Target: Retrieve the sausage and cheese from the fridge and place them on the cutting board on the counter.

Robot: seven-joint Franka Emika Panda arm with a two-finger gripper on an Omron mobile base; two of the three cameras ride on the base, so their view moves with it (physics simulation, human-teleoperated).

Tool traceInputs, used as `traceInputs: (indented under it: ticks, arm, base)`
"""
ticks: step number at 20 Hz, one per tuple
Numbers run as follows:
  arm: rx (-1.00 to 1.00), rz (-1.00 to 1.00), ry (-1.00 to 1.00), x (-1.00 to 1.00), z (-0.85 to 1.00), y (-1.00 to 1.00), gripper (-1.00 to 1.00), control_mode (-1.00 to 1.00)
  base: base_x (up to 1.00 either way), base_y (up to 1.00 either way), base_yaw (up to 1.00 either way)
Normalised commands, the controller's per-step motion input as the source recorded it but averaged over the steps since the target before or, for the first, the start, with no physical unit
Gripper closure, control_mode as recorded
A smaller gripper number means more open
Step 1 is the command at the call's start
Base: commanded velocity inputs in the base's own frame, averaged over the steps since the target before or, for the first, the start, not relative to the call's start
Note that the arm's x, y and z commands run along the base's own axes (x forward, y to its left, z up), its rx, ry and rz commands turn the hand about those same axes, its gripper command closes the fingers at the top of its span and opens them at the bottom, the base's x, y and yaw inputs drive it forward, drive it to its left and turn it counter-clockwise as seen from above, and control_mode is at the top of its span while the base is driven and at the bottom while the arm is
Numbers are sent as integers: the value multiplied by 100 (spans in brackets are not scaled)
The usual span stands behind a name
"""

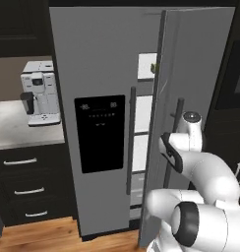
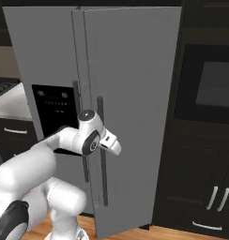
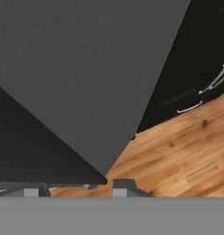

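The gripper (image 2: 117, 146) is right up against the long handle (image 2: 103, 154) of the fridge (image 1: 100, 74), on the right door (image 2: 135, 93), which stands part way open. I cannot tell if the fingers are closed on the handle or just next to it, because the pictures do not show the tips well. In the hand view the two dark fingertips (image 3: 125, 186) peek up at the bottom, with the flat grey door (image 3: 95, 78) very close in front of them and the wooden floor (image 3: 182, 151) past its edge. I think the hand is there to swing the door wider, since the food is still inside and the gap looks too thin to reach through. The left base view looks into that gap, just past the door's edge, and shows white shelves (image 1: 141, 147). High up on one shelf there is a small yellowish-green bit (image 1: 153, 68) that may be the cheese, but it is too small to be sure. I cannot pick out the sausage. The right base view looks at the door from the other side, so the inside is hidden, but it shows the hand at the handle more clearly. Farther off, left of the fridge, a white coffee machine (image 1: 40, 93) sits on a plain grey top (image 1: 14, 133). Right of the fridge are black cupboards (image 2: 201, 187) and a dark oven (image 2: 210, 89).
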Motion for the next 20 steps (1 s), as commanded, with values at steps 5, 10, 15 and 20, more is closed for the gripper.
traceInputs:
  ticks: [5,10,15,20]
  arm:
    - [0,-9,16,-39,-5,-84,100,-100]
    - [1,-7,13,-28,-2,-62,100,-100]
    - [6,0,-6,-6,0,7,-100,-100]
    - [5,0,-6,-42,0,22,-100,-100]
  base:
    - [0,0,0]
    - [0,0,0]
    - [0,0,0]
    - [0,0,0]
